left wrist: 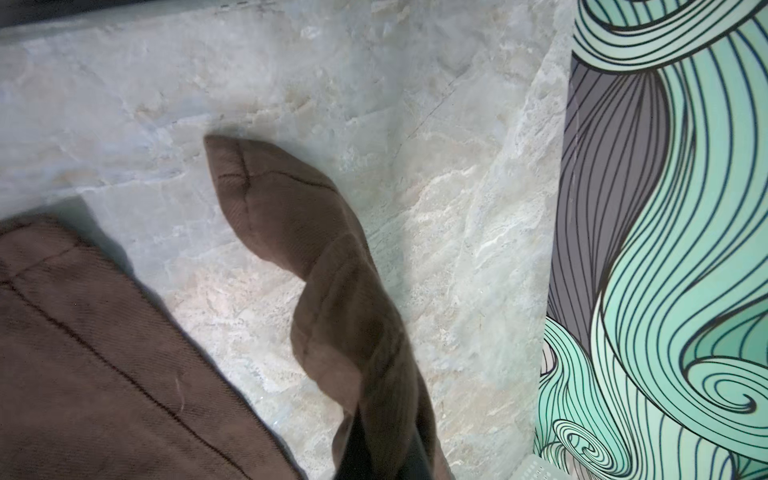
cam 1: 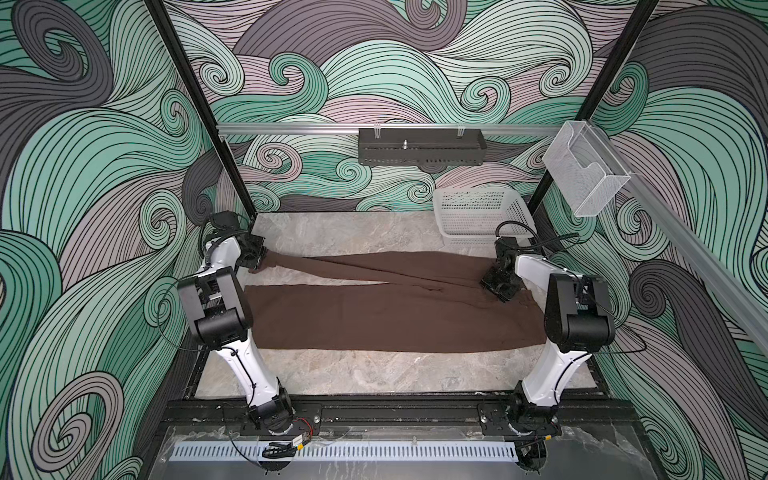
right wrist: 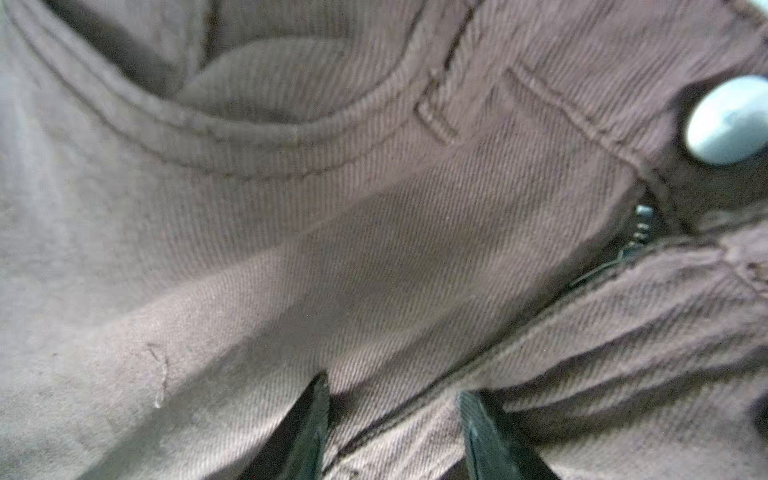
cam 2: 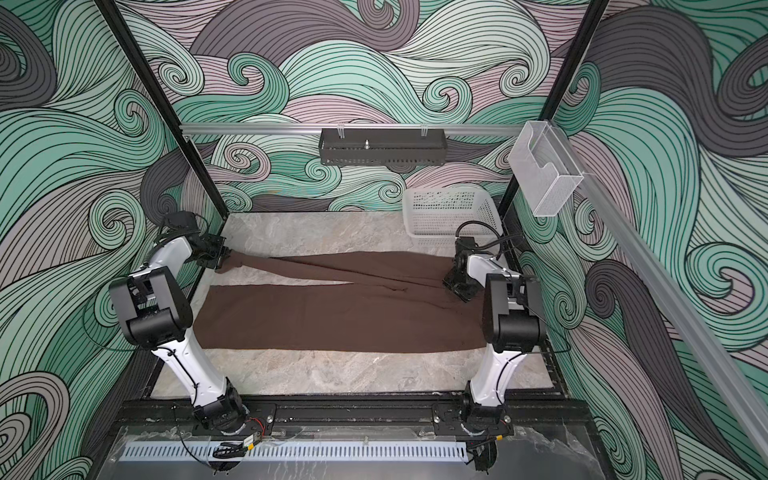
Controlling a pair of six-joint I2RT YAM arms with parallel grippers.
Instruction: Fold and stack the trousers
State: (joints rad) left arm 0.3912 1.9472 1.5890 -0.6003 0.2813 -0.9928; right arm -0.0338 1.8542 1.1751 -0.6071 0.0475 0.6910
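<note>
Trousers [cam 1: 395, 316]: spread across the surface [cam 1: 353, 374], waist at 3 o'clock, hems at 9 o'clock; the far leg is gathered narrow.
Left pincer [cam 1: 258, 261]: clamped on the far hem at 10 o'clock.
Right pincer [right wrist: 395, 399]: held apart, set on the waist beside the zip [right wrist: 640, 228].
Risk: the waist may be dragged if the hem is pulled, as it is only pressed; the gathered leg may be folded crooked.
Surface: pale marble; a basket [cam 1: 478, 216] is placed at 1 o'clock.
Room: walls [cam 1: 83, 208] covered with green waves.

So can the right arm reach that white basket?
Probably yes. The white basket sits just behind the right tool, nothing stands between them, and its jaws look open over the trousers.
</note>
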